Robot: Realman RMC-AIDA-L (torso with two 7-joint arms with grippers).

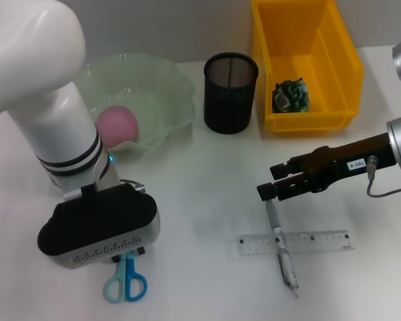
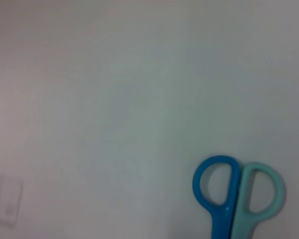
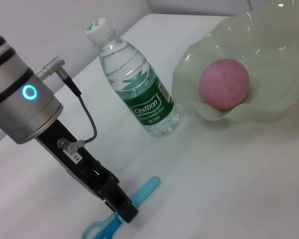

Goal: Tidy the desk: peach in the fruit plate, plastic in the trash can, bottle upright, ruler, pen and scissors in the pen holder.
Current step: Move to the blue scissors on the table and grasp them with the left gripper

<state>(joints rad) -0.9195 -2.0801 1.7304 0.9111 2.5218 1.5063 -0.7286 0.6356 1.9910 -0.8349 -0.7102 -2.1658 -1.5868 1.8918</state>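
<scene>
The blue scissors (image 1: 125, 281) lie flat near the desk's front left, handles toward me. My left gripper (image 3: 123, 211) stands right down on their middle, with the blade (image 3: 145, 188) sticking out past it. The pink peach (image 1: 117, 125) sits in the pale-green fruit plate (image 1: 157, 80). Beside that plate the bottle (image 3: 139, 84) is upright; in the head view my left arm hides it. The pen (image 1: 281, 249) lies across the clear ruler (image 1: 297, 242). My right gripper (image 1: 271, 179) hovers open just above the pen's far end. Green crumpled plastic (image 1: 291, 95) lies in the yellow trash can (image 1: 321, 40).
The black mesh pen holder (image 1: 230, 93) stands between the fruit plate and the trash can. White desk (image 1: 207, 194) lies bare between the two arms. My left arm's bulky housing (image 1: 97, 224) covers the desk's left front.
</scene>
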